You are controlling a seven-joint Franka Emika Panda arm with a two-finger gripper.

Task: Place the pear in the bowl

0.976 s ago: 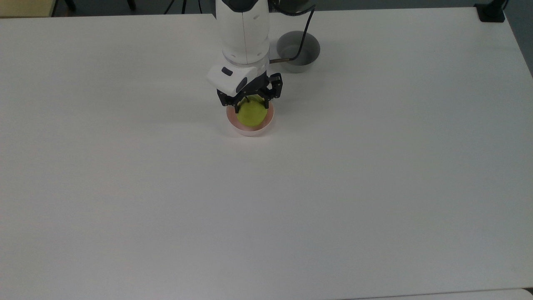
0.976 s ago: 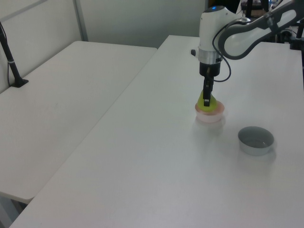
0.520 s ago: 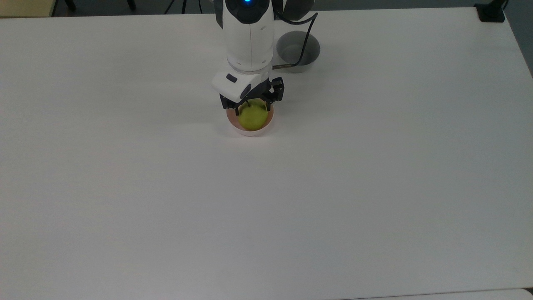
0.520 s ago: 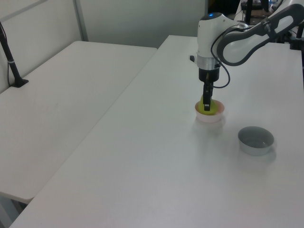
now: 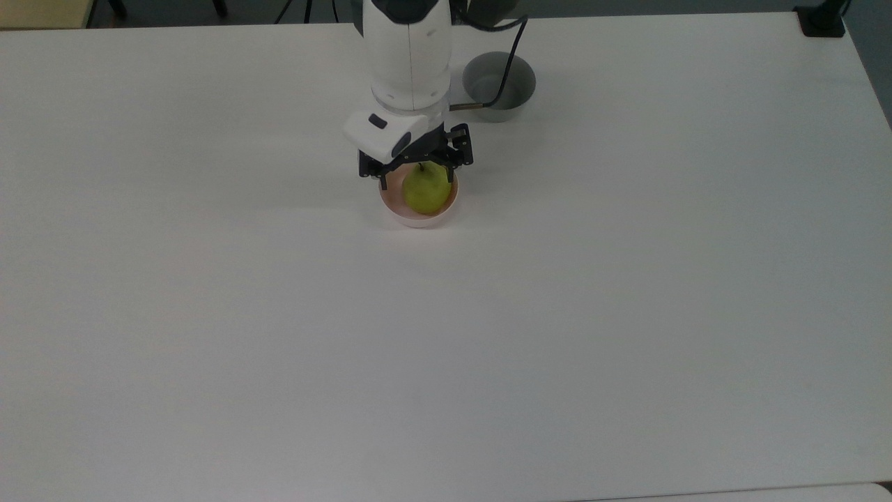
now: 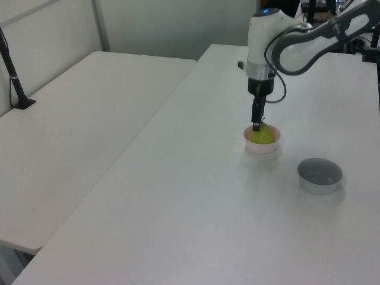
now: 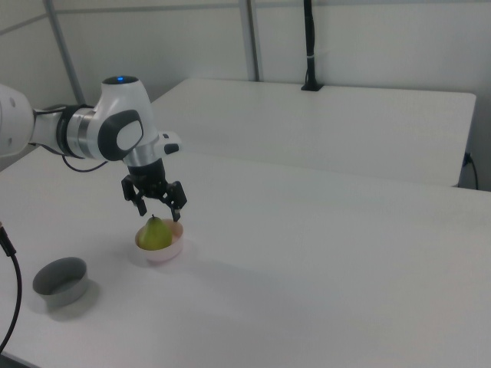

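The white bench is seen with the grey bowl at about one o'clock from the pink bowl in the top view. The pear has been left upright inside the pink bowl. The jaws, closed on the pear a second ago, are now spread wide and level with its stem. The placement is judged done; only withdrawal remains.

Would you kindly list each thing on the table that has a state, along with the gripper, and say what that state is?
pear: upright in the pink bowl, stem up, free of the fingers.
pink bowl: upright on the table, holding the pear.
grey bowl: upright, empty, apart from the pink bowl.
gripper: open, fingertips level with the pear's stem.
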